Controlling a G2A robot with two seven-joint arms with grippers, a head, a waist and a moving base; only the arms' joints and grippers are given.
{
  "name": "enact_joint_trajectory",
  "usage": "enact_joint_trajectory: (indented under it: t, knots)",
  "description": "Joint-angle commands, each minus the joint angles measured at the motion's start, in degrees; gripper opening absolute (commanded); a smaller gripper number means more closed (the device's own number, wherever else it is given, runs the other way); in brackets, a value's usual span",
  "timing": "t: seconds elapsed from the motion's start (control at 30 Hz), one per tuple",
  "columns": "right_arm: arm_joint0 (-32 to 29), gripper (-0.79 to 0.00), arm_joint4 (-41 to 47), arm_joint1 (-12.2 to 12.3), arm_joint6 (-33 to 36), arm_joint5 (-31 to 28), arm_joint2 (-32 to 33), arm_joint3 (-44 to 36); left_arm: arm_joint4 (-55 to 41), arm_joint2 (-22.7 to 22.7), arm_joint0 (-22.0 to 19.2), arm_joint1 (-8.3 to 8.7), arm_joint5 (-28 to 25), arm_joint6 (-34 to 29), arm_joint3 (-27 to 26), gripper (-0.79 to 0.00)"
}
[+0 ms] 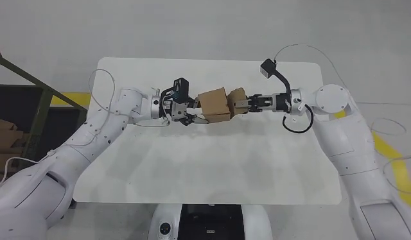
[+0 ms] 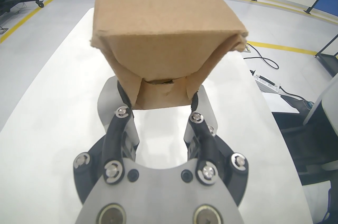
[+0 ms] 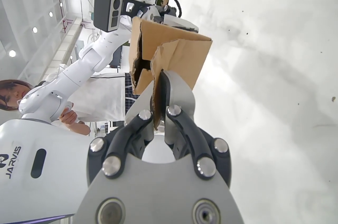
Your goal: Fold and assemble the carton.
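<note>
While two end effectors pinch it, one carton

- We cannot see all of the left gripper's fingertips: the carton's folded flaps partly cover them.
- In the right wrist view, the carton's inside, past the gap between its flaps, is too dark for us to read.

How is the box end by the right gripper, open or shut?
Open. In the right wrist view the box shows flaps standing apart, a dark gap between them; the right gripper pinches one flap.
</note>
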Motion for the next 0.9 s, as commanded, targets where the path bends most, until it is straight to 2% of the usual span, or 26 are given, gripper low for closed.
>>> enact_joint_trajectory:
  t: [0.0,0.03,0.07,0.27,0.4,0.53,0.87]
  knots:
    - [-0.06,-0.68,0.75,0.01,-0.16,0.17,0.01,0.08,-0.09,0.2,-0.11,0.05,0.0,0.07,0.03,-0.508]
    - [-0.13,-0.536,1.48,0.0,-0.3,0.04,0.03,0.1,-0.14,0.31,-0.15,0.08,0.0,0.05,0.1,-0.508]
    - [-0.2,-0.483,2.23,-0.03,-0.46,-0.01,0.02,0.17,-0.22,0.43,-0.17,0.1,0.0,0.07,0.12,-0.505]
    - [-0.68,-0.428,5.87,-0.14,-2.48,-0.13,0.34,0.46,-0.58,1.11,-0.53,0.17,0.0,0.13,0.2,-0.508]
    - [-1.33,-0.422,9.67,-0.15,-2.97,0.12,1.06,0.69,-0.69,1.43,-0.73,0.21,0.0,0.26,0.3,-0.508]
    - [-1.82,-0.486,11.44,-0.08,-2.83,1.03,1.33,1.2,-0.73,1.56,-0.85,0.22,0.0,0.46,0.44,-0.511]
    - [-2.87,-0.477,12.22,0.19,-4.44,0.5,2.14,2.61,-0.92,0.15,-0.71,0.19,0.26,1.81,2.34,-0.508]
